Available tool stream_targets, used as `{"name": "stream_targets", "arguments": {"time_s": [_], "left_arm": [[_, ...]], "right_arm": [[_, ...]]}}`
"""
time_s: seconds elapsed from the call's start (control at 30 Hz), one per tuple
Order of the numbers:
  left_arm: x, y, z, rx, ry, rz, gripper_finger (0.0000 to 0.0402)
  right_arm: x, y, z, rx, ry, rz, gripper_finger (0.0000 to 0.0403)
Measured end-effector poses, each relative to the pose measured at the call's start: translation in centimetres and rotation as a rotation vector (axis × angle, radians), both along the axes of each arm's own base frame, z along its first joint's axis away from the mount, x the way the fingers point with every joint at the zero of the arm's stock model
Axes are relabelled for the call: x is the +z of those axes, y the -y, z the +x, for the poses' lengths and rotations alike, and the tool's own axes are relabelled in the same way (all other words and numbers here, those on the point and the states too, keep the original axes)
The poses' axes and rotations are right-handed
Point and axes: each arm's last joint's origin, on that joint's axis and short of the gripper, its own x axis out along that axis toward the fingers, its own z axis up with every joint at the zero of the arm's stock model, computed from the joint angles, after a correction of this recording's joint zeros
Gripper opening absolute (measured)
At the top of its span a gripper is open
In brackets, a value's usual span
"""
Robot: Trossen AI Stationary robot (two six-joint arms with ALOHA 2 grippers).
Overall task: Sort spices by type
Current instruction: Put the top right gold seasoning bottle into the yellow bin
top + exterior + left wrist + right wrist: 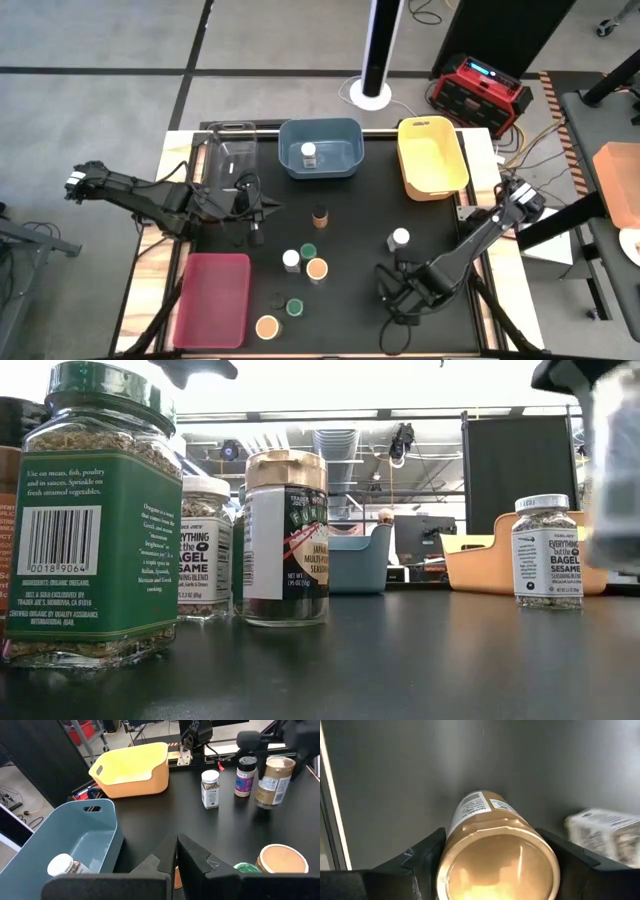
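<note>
Small spice jars stand upright on the black mat: a brown-lidded one (pixel 320 215), white-lidded ones (pixel 400 238) (pixel 291 259), green-lidded ones (pixel 309 249) (pixel 294 307) and tan-lidded ones (pixel 317 269) (pixel 267 326). Another white-lidded jar (pixel 309 153) lies in the blue bin (pixel 320 123). My right gripper (pixel 388 288) is near the mat's near right side, shut on a tan-lidded jar (pixel 497 865). My left gripper (pixel 256 232) hangs shut over the mat left of the brown-lidded jar, touching nothing; its fingers (pixel 176 851) meet in the left wrist view. My right gripper pinches the tan-lidded jar between its two fingers (pixel 420 857), one on each side of the upper body just under the lid (pixel 495 827). The fingers come from above, pointing down, with the lid facing the wrist camera. In the low view the jar (pixel 612 470) appears upright and lifted off the mat.
A red bin (pixel 212 298) sits at the near left, a clear bin (pixel 225 150) at the far left, and a yellow bin (pixel 432 155) at the far right beside the blue one. The mat's middle right holds few jars. A red box and cables lie beyond the table.
</note>
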Motion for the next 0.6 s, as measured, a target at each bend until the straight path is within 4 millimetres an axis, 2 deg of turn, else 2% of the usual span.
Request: {"name": "stream_targets", "arguments": {"time_s": [0.27, 0.47, 0.6], "left_arm": [[-0.1, 0.1, 0.5, 0.0, 0.009, -0.002, 0.0], [-0.5, 0.2, 0.8, 0.0, -0.011, 0.003, 0.0], [-0.6, 0.2, 0.9, 0.0, -0.013, 0.003, 0.0]], "right_arm": [[3.4, 1.5, -0.7, 0.046, 0.253, -0.163, 0.0267], [4.9, 2.2, -0.8, 0.09, 0.386, -0.309, 0.0267], [5.8, 3.3, -0.7, 0.045, 0.453, -0.404, 0.0267]]}}
